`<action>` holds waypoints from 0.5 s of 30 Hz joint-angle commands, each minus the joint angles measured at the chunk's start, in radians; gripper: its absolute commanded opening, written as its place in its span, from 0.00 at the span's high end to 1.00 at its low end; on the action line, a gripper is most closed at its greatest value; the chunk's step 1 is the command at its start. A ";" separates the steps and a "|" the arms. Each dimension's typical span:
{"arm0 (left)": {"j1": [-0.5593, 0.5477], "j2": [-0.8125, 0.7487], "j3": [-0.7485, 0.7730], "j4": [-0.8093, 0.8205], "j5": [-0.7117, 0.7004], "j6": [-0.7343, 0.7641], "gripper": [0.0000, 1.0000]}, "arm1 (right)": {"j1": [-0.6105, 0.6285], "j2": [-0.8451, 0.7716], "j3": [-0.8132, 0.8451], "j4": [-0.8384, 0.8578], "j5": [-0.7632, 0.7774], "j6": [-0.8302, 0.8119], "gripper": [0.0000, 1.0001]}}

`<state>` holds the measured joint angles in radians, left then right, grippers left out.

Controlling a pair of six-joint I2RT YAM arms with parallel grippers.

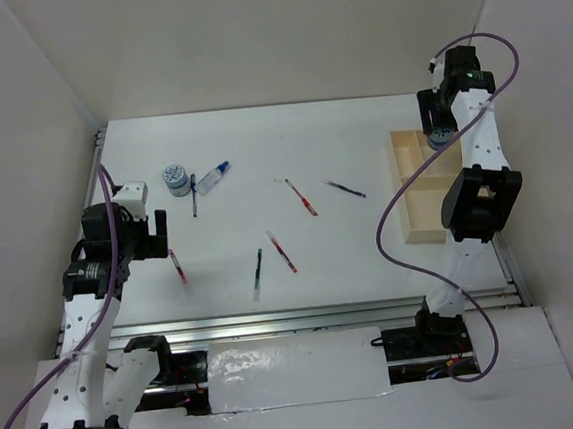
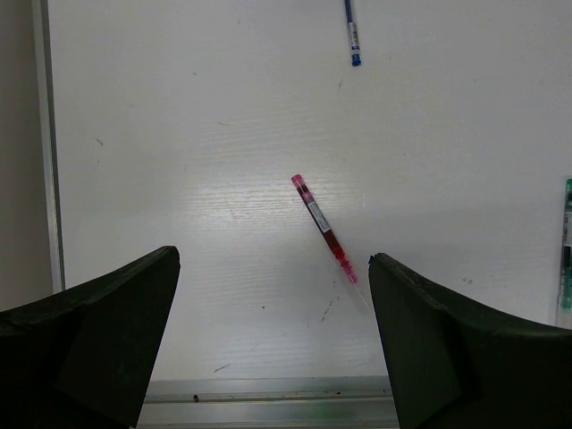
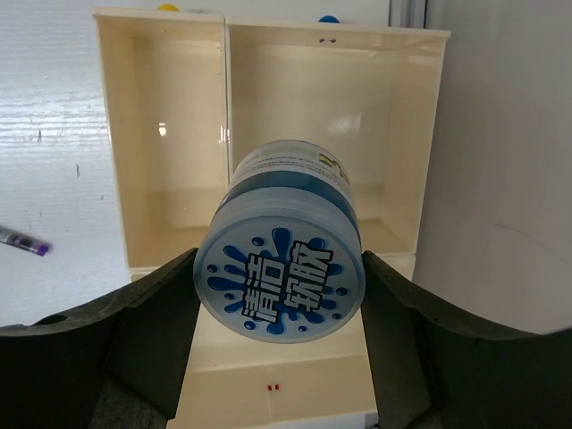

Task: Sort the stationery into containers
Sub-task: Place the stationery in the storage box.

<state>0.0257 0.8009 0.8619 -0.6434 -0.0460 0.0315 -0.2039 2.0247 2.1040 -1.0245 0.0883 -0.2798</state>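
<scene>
My right gripper [image 1: 436, 131] is shut on a round blue-and-white jar [image 3: 281, 284] and holds it above the far compartments of the beige tray [image 3: 225, 107], which stands at the right [image 1: 407, 189]. My left gripper [image 2: 273, 264] is open and empty, hovering over a red pen [image 2: 323, 229] near the table's front left [image 1: 177, 266]. The second jar [image 1: 175, 179], the white bottle with blue cap [image 1: 213, 178] and a dark pen [image 1: 193, 194] lie at the back left. Several more pens lie mid-table: red ones [image 1: 301, 196] [image 1: 282, 252] and dark ones [image 1: 345, 188] [image 1: 258, 272].
A metal rail [image 1: 306, 318] runs along the table's near edge, close below the left gripper [image 2: 268, 389]. White walls enclose the table on three sides. The tray's visible compartments hold nothing. A purple-tipped pen [image 3: 22, 239] lies left of the tray.
</scene>
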 commanded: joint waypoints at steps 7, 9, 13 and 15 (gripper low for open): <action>0.003 0.004 -0.003 0.033 0.018 0.024 0.01 | -0.026 0.057 0.051 0.072 0.036 0.011 0.68; 0.006 -0.002 -0.006 0.037 0.018 0.027 0.01 | -0.026 0.069 0.037 0.098 0.048 0.011 0.68; 0.005 -0.005 -0.011 0.041 0.023 0.028 0.01 | -0.034 0.106 0.074 0.104 0.042 0.024 0.68; 0.006 -0.006 -0.011 0.039 0.021 0.027 0.01 | -0.037 0.126 0.089 0.099 0.034 0.030 0.68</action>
<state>0.0257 0.8032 0.8543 -0.6426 -0.0418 0.0502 -0.2302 2.1345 2.1288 -0.9852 0.1131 -0.2691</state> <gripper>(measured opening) 0.993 0.724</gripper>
